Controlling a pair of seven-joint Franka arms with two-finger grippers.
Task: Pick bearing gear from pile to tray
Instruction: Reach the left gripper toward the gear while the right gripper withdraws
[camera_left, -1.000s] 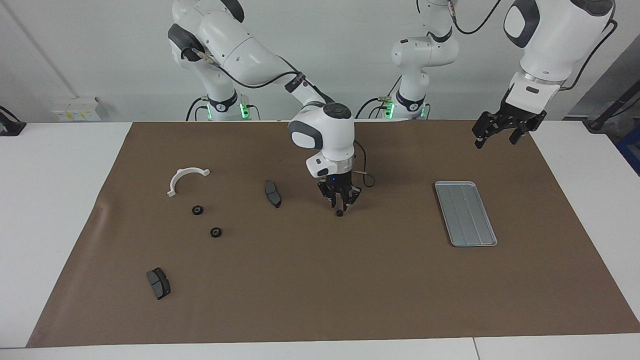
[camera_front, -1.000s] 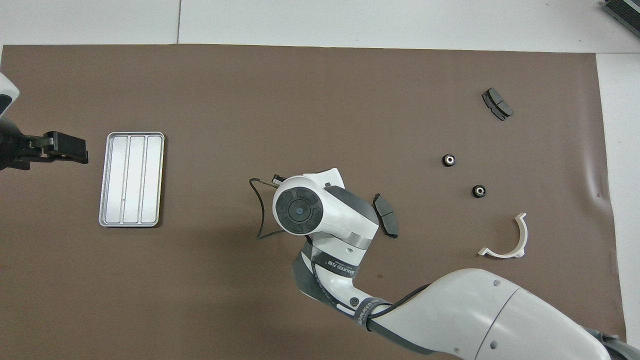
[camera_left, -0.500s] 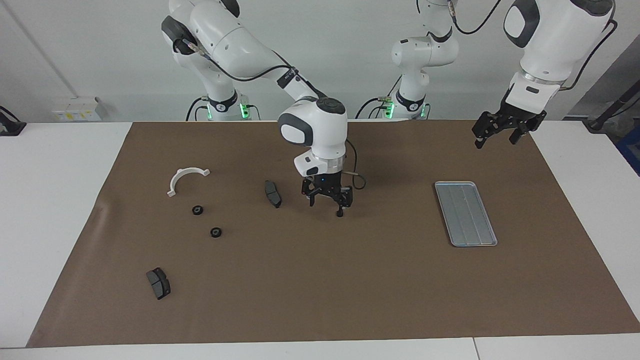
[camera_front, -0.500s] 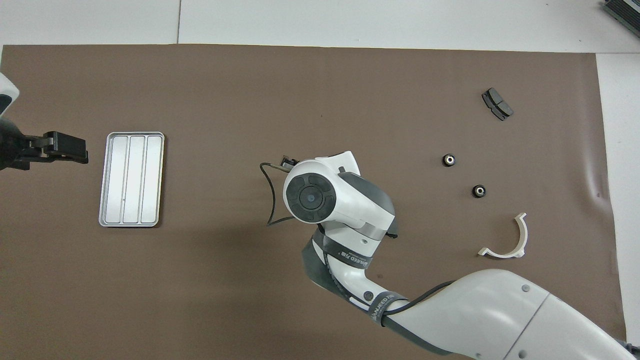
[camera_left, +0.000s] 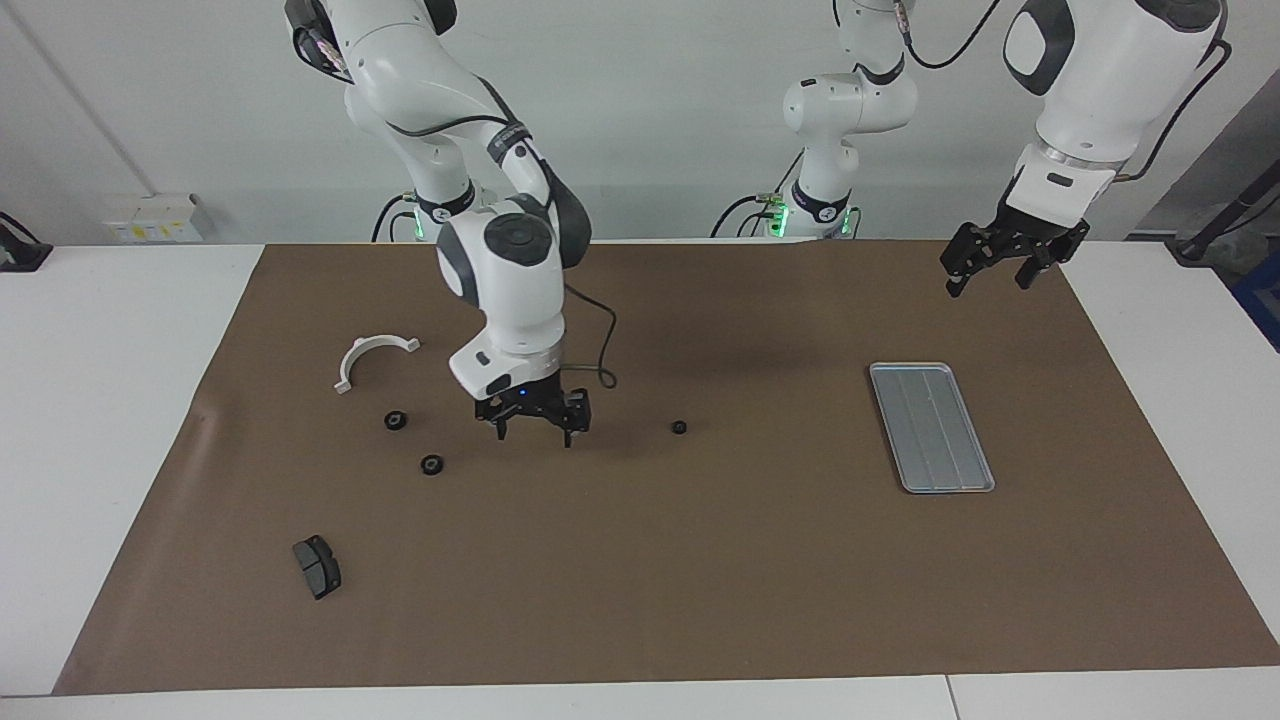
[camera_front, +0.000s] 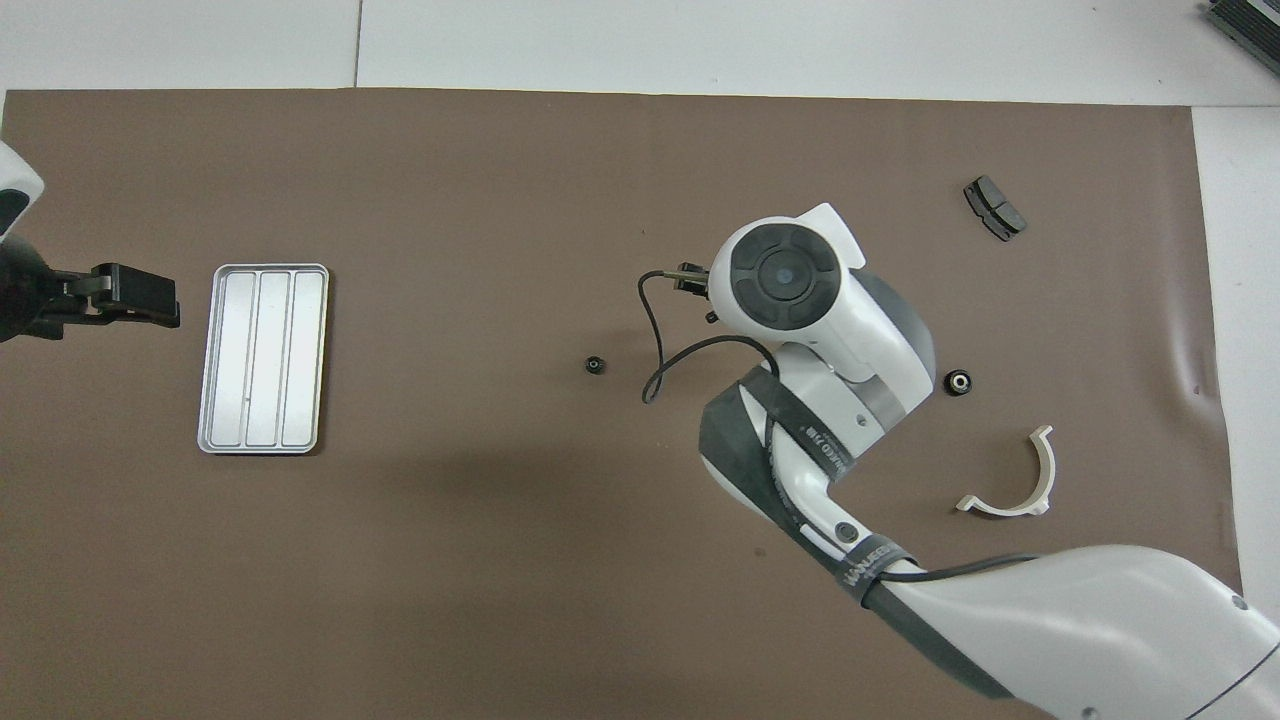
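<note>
Mat is bare between the lone gear and the tray, so approach to both is free from above. Right gripper hangs low w/ jaws apart, just beside two gears; its wrist covers one of them in the overhead view. Bracket lies near those gears, toward the robots. One pad is well apart. Left gripper waits, open, up in the air over the mat's corner near the tray, not over the tray.
</note>
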